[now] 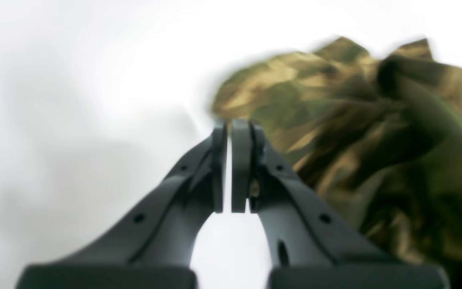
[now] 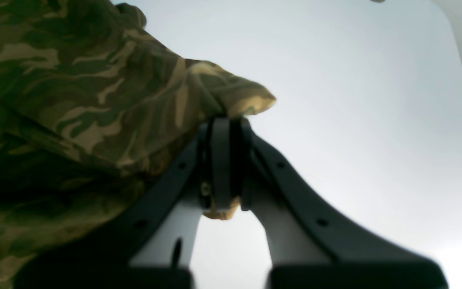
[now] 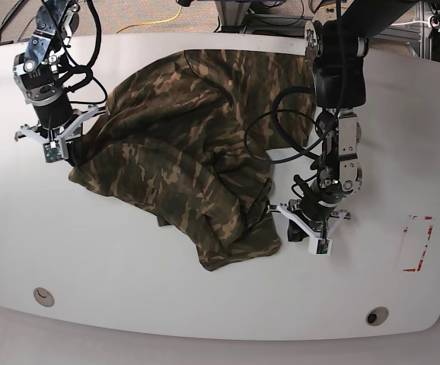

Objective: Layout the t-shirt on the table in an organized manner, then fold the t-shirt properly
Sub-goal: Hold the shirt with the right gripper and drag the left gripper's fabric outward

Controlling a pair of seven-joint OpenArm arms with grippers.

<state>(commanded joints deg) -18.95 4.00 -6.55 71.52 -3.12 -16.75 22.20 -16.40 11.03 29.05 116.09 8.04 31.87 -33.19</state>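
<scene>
My right end effector [image 2: 226, 120] is clamped on an edge of the t-shirt [image 3: 189, 152], which lies crumpled mid-tabletop [image 3: 129, 304]. My left end effector [image 1: 231, 126], nearly closed and empty, sits just beside the shirt's opposite edge, so I judge it nearer the next grab.

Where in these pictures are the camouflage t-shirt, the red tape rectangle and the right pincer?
camouflage t-shirt [image 3: 182, 144]: base view, on the crumpled middle of the cloth.
red tape rectangle [image 3: 418, 243]: base view, on its outline near the table's right edge.
right pincer [image 2: 226, 132]: right wrist view, midway between the fingertips clamping a shirt edge.
</scene>
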